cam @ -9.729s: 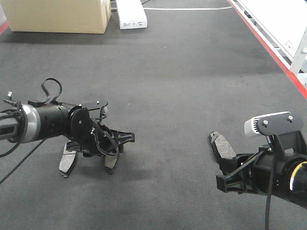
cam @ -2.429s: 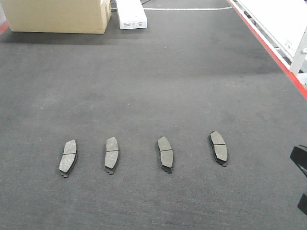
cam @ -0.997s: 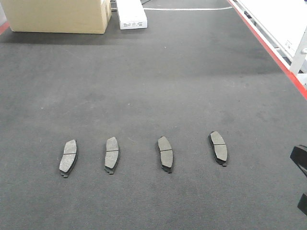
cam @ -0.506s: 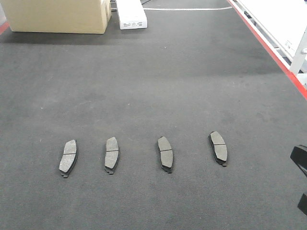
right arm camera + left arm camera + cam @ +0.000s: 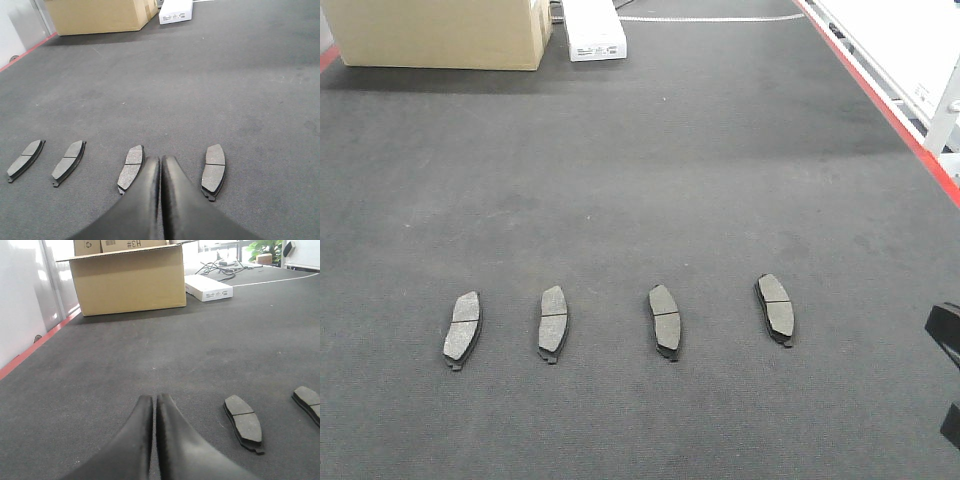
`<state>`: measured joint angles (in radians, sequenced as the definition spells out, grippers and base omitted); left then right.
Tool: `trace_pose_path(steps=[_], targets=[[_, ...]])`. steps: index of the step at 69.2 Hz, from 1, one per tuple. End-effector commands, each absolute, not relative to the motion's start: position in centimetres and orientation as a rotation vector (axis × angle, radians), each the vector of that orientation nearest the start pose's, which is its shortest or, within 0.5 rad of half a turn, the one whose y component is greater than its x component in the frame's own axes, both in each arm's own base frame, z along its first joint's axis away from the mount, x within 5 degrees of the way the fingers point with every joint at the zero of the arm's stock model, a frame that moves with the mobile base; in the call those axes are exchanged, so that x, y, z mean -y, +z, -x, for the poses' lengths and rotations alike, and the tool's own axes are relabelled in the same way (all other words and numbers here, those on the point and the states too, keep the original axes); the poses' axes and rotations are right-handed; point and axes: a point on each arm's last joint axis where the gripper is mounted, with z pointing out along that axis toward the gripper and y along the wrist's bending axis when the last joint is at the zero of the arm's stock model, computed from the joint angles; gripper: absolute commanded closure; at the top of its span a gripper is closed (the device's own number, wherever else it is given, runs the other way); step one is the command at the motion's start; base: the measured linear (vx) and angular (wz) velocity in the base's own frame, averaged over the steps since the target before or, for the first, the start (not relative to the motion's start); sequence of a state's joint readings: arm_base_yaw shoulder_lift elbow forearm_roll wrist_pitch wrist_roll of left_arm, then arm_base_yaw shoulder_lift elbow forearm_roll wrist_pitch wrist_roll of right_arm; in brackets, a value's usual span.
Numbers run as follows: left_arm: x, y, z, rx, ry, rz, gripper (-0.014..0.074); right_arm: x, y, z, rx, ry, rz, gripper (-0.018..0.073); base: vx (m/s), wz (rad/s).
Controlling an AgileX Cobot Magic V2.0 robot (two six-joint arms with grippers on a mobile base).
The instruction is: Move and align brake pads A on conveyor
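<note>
Four curved gritty grey brake pads (image 5: pixel 555 322) on felt-like charcoal conveyor (image 5: pixel 650 180)

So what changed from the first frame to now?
Both arms let go and pulled back, the left one out of the front view, the right one to its edge; both pincers, left and right, are shut. The four grey-faced, black-backed brake pads lie in a row on the dark felt conveyor, unmoved lately.

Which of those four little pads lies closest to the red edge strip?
The rightmost brake pad in the front view. It ends the row on the side where the red strip runs; the other three lie farther left.
</note>
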<state>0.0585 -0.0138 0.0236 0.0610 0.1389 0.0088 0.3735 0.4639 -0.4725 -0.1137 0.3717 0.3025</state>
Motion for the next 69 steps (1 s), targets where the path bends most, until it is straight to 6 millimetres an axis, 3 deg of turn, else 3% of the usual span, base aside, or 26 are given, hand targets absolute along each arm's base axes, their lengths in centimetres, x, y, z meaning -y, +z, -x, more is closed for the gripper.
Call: trace_pose_path(steps=[1,26,35,47,69], targets=[[-0.4,20.4,-5.5,-1.535,0.098,0.003,0.0603,-3.4,31.9,-9.6,-1.763,0.368,0.140,0.0569,0.00,0.00],[-0.4,20.4,-5.5,-1.536,0.098,0.003,0.0603,-3.4,32.3,-9.6,-1.715,0.361,0.159,0.0569,0.00,0.00],[-0.4,20.4,-5.5,-1.536,0.098,0.003,0.0603,-2.9,32.1,-9.8,-1.647,0.284,0.163,0.0569,0.00,0.00],[-0.4,20.4,-5.5,-1.536,0.098,0.003,0.0603,-1.5,29.0,-8.9,-1.521,0.159,0.107,0.0569,0.00,0.00],[-0.4,20.4,-5.5,-1.536,0.098,0.003,0.0603,-0.6,22.3,-6.3,-1.504,0.110,0.030,0.0569,0.00,0.00]])
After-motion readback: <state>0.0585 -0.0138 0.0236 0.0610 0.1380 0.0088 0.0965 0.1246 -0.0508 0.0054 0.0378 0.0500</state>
